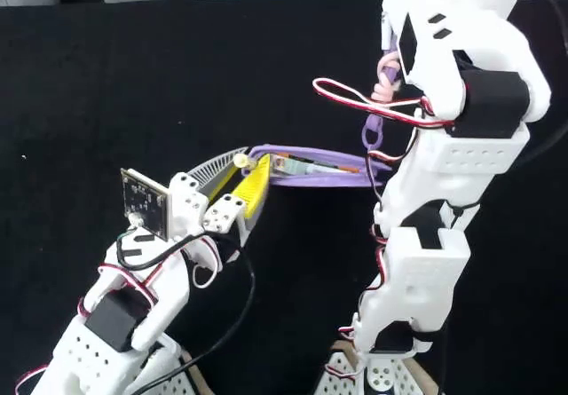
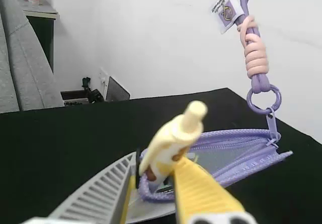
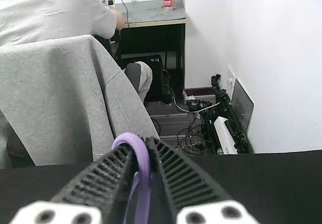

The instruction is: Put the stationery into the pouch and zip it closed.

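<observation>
The purple pouch (image 1: 342, 157) hangs open above the black table with pens (image 1: 306, 168) showing inside it. At its left end my left gripper (image 1: 238, 166) is shut on a cream-coloured pen (image 2: 173, 133), whose knobbed top (image 1: 240, 159) sticks up between the grey and yellow fingers just over the pouch's opening (image 2: 226, 151). My right gripper (image 3: 142, 156) is shut on the pouch's purple strap (image 3: 135, 151). The strap (image 1: 377, 115) rises from the pouch's right end, with a pink coil (image 2: 254, 48) and a ring (image 2: 263, 98).
The right arm (image 1: 444, 146) stands tall over the right side of the table, its red and white cables (image 1: 355, 100) looping near the strap. Black tabletop (image 1: 133, 84) stretches left and behind the pouch. A grey-covered chair (image 3: 65, 98) stands beyond the table.
</observation>
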Controlling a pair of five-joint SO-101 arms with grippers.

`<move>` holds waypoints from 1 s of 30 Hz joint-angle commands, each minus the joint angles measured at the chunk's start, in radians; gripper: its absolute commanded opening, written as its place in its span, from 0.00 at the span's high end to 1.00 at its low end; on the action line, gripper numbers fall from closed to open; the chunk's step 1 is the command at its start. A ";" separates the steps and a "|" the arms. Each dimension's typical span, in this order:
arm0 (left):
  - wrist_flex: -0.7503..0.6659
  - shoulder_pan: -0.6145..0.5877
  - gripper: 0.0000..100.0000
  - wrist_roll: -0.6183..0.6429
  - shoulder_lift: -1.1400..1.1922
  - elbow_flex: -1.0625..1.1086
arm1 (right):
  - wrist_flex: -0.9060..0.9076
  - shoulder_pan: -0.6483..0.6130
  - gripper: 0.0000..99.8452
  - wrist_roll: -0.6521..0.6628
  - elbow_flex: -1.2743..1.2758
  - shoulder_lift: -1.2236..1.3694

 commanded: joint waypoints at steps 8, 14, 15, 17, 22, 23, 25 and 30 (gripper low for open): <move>-0.017 0.019 0.97 -0.026 -0.242 -0.036 | -0.026 -0.012 0.99 -0.011 -0.008 -0.004; -0.015 0.097 0.97 -0.109 -0.276 -0.025 | -0.025 -0.012 0.99 -0.011 -0.001 -0.004; -0.015 0.096 0.97 -0.110 -0.276 -0.025 | -0.025 -0.014 0.99 -0.011 0.001 -0.002; -0.015 0.096 0.97 -0.115 -0.276 -0.028 | -0.017 -0.014 0.99 -0.011 0.002 -0.002; -0.057 0.094 0.97 -0.117 -0.276 -0.036 | 0.003 -0.068 0.99 -0.009 0.004 0.004; -0.051 0.094 0.97 -0.117 -0.276 -0.035 | 0.003 -0.081 0.99 -0.009 0.001 0.012; -0.038 0.094 0.97 -0.117 -0.276 -0.004 | 0.003 -0.098 0.99 -0.006 -0.004 0.031; -0.041 0.022 0.88 -0.107 -0.278 0.122 | -0.014 -0.109 0.99 -0.006 -0.007 0.090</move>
